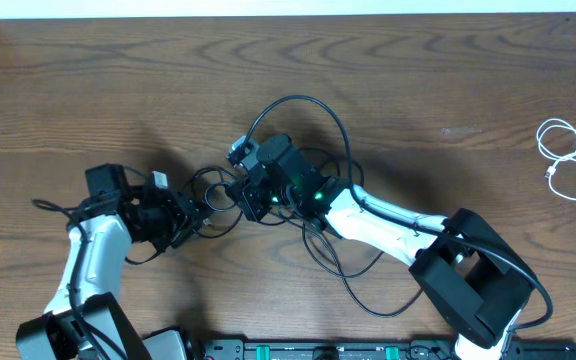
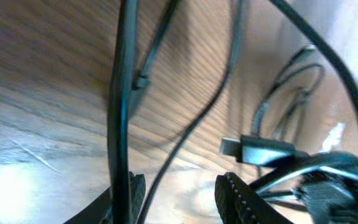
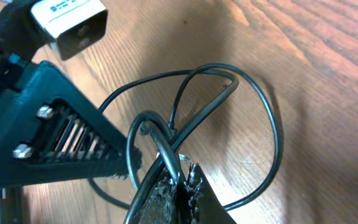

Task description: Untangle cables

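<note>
Black cables (image 1: 213, 190): thin cords in loose, overlapping loops, knotted together on the table (image 1: 418, 70); landmark for every place below.
Plug (image 2: 231, 147): small metal-tipped end, inside the tangle, just beside the left gripper's fingers.
White cable (image 1: 565, 160): coiled alone, well apart from the black cables on the right gripper's side, touching none of them.
Handling: probably light and limp, with no shape of their own. Likely to drag neighbouring loops along when pulled. Smooth jacket, apt to slide through a loose pinch. Plug ends liable to snag inside a loop.
Where to take hold: best on a single strand close to a plug end or just beside a crossing, never across two strands at once.
Right gripper (image 3: 178, 186): closed tight on the black cables, pinching where several strands cross near the tangle's middle. How many strands, hard to tell.
Left gripper (image 2: 179, 199): at the tangle's opposite edge, jaws parted. Thin strand running through the gap, thicker one lying against one finger, nothing visibly clamped.
Risk: pulling apart with two strands pinched likely to tighten the knot rather than free it.
</note>
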Tool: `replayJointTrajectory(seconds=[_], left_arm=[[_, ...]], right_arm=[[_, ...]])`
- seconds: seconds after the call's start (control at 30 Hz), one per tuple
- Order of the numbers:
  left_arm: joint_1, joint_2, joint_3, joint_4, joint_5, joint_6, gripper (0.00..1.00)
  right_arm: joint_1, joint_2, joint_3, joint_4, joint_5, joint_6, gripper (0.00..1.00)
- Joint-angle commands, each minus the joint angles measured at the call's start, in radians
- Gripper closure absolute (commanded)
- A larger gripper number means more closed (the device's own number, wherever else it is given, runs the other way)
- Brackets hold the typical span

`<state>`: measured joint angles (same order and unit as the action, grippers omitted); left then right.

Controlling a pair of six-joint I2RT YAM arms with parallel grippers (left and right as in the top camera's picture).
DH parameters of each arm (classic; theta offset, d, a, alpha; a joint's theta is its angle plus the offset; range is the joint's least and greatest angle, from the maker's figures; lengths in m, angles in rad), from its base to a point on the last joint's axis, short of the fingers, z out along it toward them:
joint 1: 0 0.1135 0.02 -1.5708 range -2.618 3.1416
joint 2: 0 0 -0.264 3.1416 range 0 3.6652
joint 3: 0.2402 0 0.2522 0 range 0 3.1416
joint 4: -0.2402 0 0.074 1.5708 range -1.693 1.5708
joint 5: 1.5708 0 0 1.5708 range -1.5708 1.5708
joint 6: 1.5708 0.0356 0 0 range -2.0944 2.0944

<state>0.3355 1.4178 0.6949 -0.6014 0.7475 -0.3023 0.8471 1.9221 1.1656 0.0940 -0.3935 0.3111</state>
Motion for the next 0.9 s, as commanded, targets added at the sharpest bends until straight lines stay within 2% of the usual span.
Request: replayJointTrajectory(seconds=[0.0,0.2,0.43,0.67,0.87], left_arm=[[0.003,0.006,0.003,-0.007,0.188,0.018,0.57],[-0.027,0.006,0.003,-0.003,0.186,0.007,0.57],[-0.063,0.006,0.003,0.011,0.192,-0.059,0.57],[-0.085,0.006,0.003,-0.021,0.341,-0.043,0.58],[-0.085,0.005,0.003,-0.087,0.359,-0.034,0.58]], right_arm=[[-0.009,-0.013,0.003,0.01,-0.04,0.018,0.99],[-0.009,-0.013,0.003,0.029,-0.063,0.019,0.99],[-0.009,-0.013,0.003,0.029,-0.062,0.026,0.99],[-0.018,-0.013,0.003,0.026,-0.062,0.026,0.99],[-0.024,-0.013,0.003,0.016,-0.061,0.025,0.99]])
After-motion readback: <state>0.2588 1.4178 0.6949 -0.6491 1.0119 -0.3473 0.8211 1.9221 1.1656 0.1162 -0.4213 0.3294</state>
